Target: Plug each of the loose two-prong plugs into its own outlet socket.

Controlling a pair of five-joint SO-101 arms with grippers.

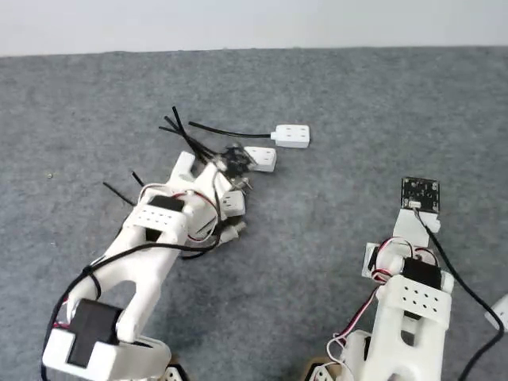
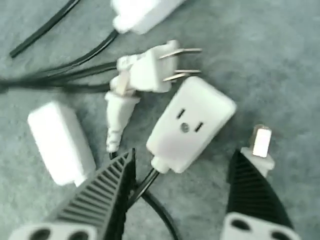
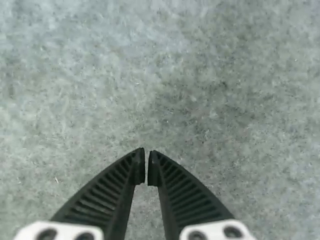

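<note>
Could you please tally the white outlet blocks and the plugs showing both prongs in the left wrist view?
White outlet blocks: 3
Plugs showing both prongs: 1
Total: 4

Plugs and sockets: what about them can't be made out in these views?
White piece: cut off by the frame's edge, plug or socket unclear.
White block: no slots or prongs show, type unclear.
High view: left arm covers part of the plug pile, so its plugs cannot be counted.
</note>
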